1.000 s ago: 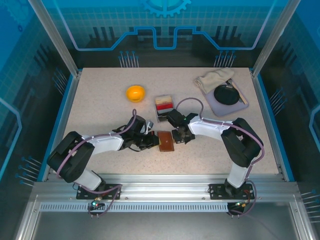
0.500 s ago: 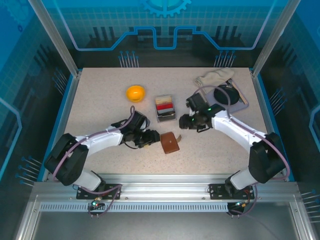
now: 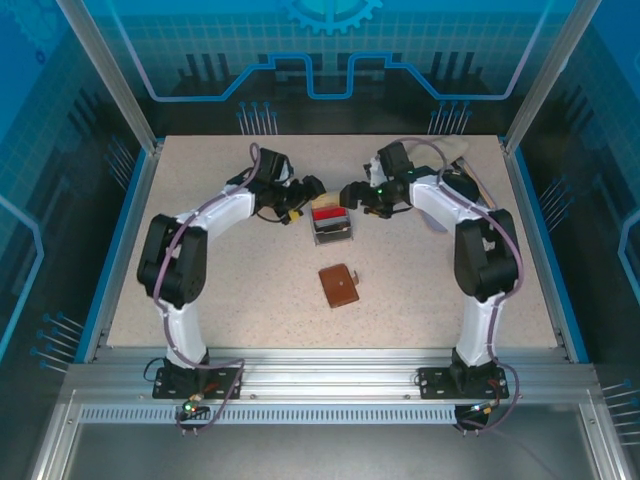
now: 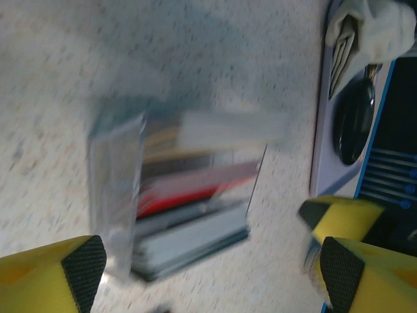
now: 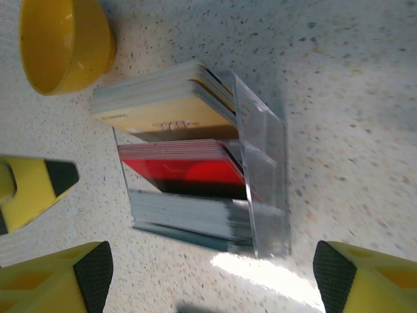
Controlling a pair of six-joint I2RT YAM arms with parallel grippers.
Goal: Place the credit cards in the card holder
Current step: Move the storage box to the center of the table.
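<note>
Speckled beige table [image 3: 219,289] inside a blue-lit enclosure: the credit cards [image 5: 186,166] stand on edge in a clear tray [image 5: 264,163] toward the far side, while the card holder [image 3: 339,286] lies alone nearer the arm bases, well apart from the tray. The left gripper [image 4: 212,270] and right gripper [image 5: 208,274] flank the tray from opposite sides, each with jaws spread wide and holding nothing (a posture suited, apparently, to steadying the tray while drawing a card); a yellow bowl [image 5: 62,42] sits near
</note>
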